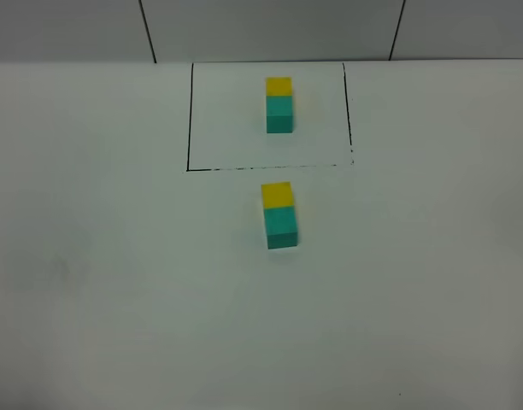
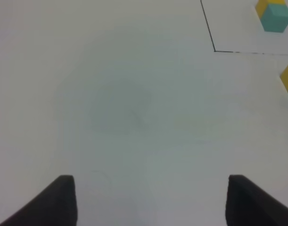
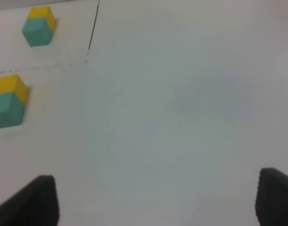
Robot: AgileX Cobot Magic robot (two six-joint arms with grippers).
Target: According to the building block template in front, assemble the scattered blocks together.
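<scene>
Left gripper [image 2: 151,200] hangs over bare table, its two dark fingertips [image 2: 61,200] spread wide apart with nothing between them. Right gripper [image 3: 156,200] is the same story: fingers [image 3: 38,200] far apart, holding nothing, white surface underneath. Neither arm shows in the high view.

Out from the grippers, the loose pair sits near the middle of the table [image 1: 91,282]: yellow cube [image 1: 277,194] touching teal cube [image 1: 281,227], yellow on the far side, teal toward the near edge, lined up in a straight row. Just beyond them, toward the far edge, the template pair [image 1: 279,105] stands inside the thin black outline [image 1: 189,120], also yellow farther, teal nearer.
</scene>
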